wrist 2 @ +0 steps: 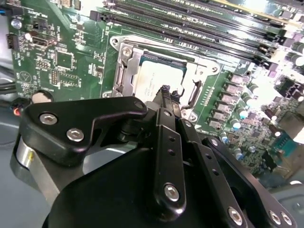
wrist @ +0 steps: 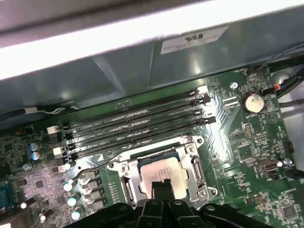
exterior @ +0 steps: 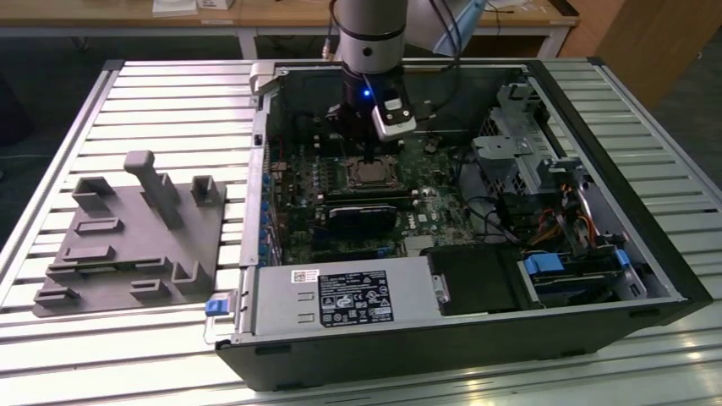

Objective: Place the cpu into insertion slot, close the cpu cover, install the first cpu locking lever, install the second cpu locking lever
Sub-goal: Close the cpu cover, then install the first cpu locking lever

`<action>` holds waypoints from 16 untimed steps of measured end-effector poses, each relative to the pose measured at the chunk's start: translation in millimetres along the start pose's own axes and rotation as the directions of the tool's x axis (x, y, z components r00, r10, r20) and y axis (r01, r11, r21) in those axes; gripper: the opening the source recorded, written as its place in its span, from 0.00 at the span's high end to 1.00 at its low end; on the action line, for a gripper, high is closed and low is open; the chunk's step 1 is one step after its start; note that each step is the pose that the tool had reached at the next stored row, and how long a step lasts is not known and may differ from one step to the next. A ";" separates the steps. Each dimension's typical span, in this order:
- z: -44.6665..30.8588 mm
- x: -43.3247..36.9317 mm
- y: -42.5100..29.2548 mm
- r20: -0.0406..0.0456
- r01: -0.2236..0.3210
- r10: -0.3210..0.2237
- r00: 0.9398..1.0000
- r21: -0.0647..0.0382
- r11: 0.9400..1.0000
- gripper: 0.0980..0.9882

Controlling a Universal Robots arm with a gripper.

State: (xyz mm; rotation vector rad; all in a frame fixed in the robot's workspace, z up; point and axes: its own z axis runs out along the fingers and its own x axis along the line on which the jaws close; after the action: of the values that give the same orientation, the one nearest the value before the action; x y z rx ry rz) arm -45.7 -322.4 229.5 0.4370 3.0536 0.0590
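The cpu (wrist: 164, 170), a flat square chip with a dull metal top, lies in the insertion slot (wrist: 129, 183) on the green board. It also shows as cpu (wrist 2: 149, 76) and cpu (exterior: 367, 173). The silvery cpu cover (wrist: 187, 148) lies flat around the chip's edges, seen too as cpu cover (wrist 2: 124, 59). My gripper (wrist: 161, 186) hangs just above the chip's near edge, its two black fingers pressed together with nothing between them; the same gripper (wrist 2: 165, 91) appears over the chip's corner. A thin metal lever (wrist: 197, 166) runs along one side of the cover.
The open computer case (exterior: 665, 279) lies on a slatted metal table (exterior: 169, 101). Long black memory slots (wrist: 137, 126) run beside the socket. A black card (exterior: 361, 218), a drive cage (exterior: 525, 156) and cables (exterior: 570, 211) crowd the case. A grey fixture (exterior: 135, 233) sits at the exterior view's left.
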 end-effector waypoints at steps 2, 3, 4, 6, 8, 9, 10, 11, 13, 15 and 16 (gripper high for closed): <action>-4.1 -0.2 0.2 0.000 0.002 -0.002 1.000 0.000 1.000 0.99; -5.7 -0.3 0.2 0.000 0.003 -0.003 1.000 0.000 1.000 0.99; -6.9 -0.3 0.3 0.000 0.005 -0.005 1.000 0.000 1.000 0.99; -7.3 -0.4 0.4 0.000 0.013 -0.013 1.000 -0.001 1.000 0.99; -7.3 -0.4 0.4 0.000 0.021 -0.021 1.000 -0.001 1.000 0.99; -7.4 -0.4 0.3 -0.001 0.022 -0.022 1.000 -0.001 1.000 0.99; -7.4 -0.4 0.3 -0.001 0.022 -0.022 1.000 -0.001 1.000 0.99; -7.4 -0.4 0.3 -0.001 0.023 -0.023 1.000 -0.001 1.000 0.99; -7.4 -0.4 0.3 -0.001 0.025 -0.025 1.000 -0.001 1.000 0.99; -7.4 -0.4 0.3 -0.001 0.025 -0.025 1.000 -0.001 1.000 0.99; -7.4 -0.4 0.3 -0.001 0.025 -0.025 1.000 -0.001 1.000 0.99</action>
State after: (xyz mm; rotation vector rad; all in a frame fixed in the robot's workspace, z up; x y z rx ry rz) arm -45.7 -322.4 236.9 0.3989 3.0589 0.0601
